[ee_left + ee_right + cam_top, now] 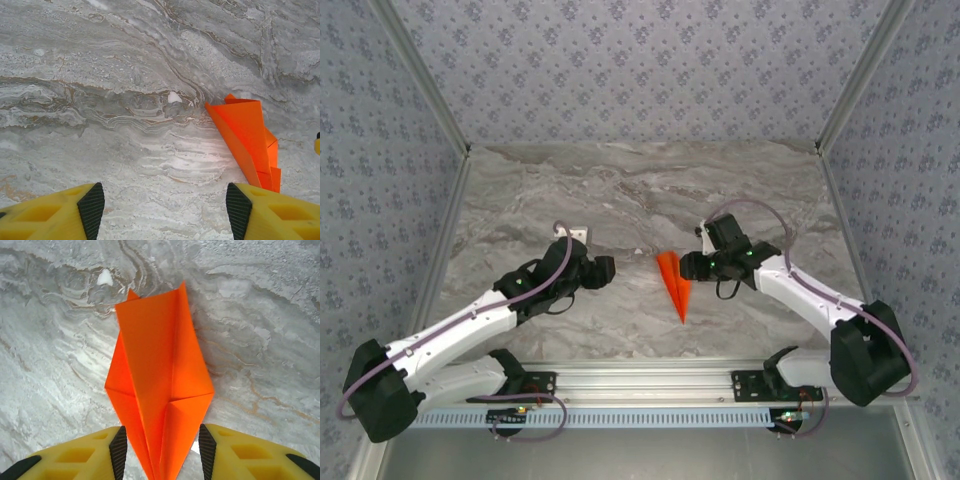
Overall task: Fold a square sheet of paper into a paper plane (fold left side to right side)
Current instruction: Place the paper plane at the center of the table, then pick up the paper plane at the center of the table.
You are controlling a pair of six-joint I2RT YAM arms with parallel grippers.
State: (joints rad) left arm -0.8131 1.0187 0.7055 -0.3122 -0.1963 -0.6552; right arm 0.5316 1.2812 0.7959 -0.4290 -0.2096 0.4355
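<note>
The orange-red square sheet of paper lies folded into a slim pointed paper plane (673, 280) on the grey marbled table, its tip toward the near edge. In the right wrist view the paper plane (160, 380) runs between my right gripper's (161, 450) fingers, which stand apart on either side of its narrow end. In the top view the right gripper (688, 266) sits at the plane's right side. My left gripper (608, 270) is open a little to the plane's left with bare table between its fingers (91, 207). The plane (247, 132) shows to the right in the left wrist view.
A small white bracket (575, 232) sits on the left gripper. A white fleck (174, 97) marks the tabletop near the plane's wide end. An aluminium rail (650, 380) with the arm bases runs along the near edge, and patterned walls enclose the table.
</note>
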